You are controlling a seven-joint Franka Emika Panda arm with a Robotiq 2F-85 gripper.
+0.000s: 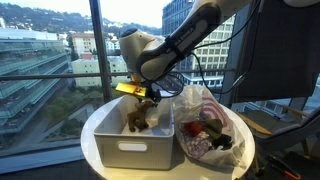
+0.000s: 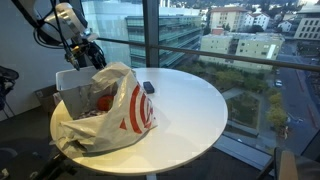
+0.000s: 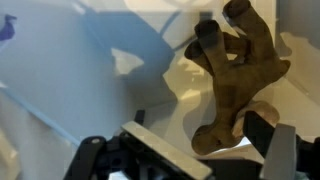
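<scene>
A brown plush toy point(image 3: 240, 70) lies inside a white plastic bin point(image 1: 135, 150) on a round white table point(image 2: 190, 110). My gripper point(image 3: 215, 150) hangs open just above the bin, its two fingers spread wide. In the wrist view the toy's lower end reaches into the gap between them, and I see no grip on it. In both exterior views the gripper point(image 1: 148, 97) point(image 2: 88, 55) points down into the bin, over the toy point(image 1: 138, 120).
A white plastic bag with a red logo point(image 2: 115, 105) point(image 1: 205, 125), stuffed with items, leans against the bin. A small dark object point(image 2: 148, 87) lies on the table behind the bag. Large windows stand close behind the table.
</scene>
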